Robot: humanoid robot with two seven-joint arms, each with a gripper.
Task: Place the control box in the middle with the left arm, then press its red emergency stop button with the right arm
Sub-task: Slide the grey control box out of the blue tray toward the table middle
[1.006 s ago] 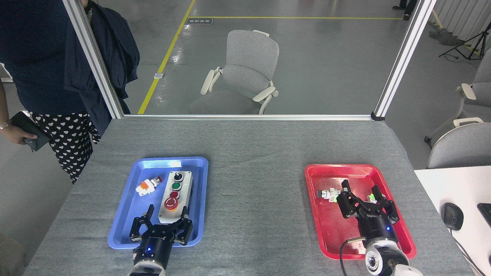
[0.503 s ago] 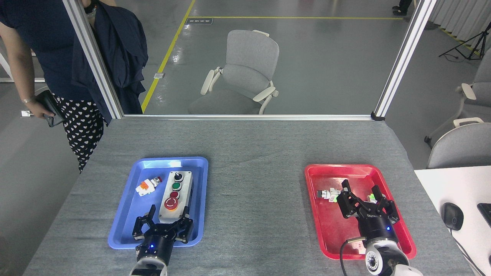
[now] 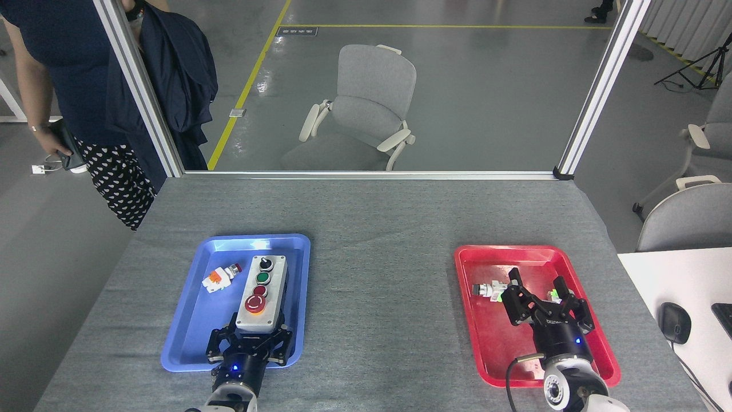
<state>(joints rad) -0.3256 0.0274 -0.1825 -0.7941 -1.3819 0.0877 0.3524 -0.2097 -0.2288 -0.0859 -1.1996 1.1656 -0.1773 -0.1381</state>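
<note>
The control box lies lengthwise in the blue tray, its pale grey face up. Its big red emergency stop button is the control nearest me. My left gripper sits at the box's near end, open, with a finger on each side of that end. My right gripper hangs open over the red tray, nothing between its fingers. The middle is bare grey cloth between the two trays.
A loose white-and-orange switch lies left of the box in the blue tray. Small push buttons lie in the red tray near my right gripper. A person stands beyond the far left corner. A white desk with a mouse is at the right.
My left gripper has moved down, so its fingers now flank the box's near end. The person has stepped back a little. The right arm is still.
</note>
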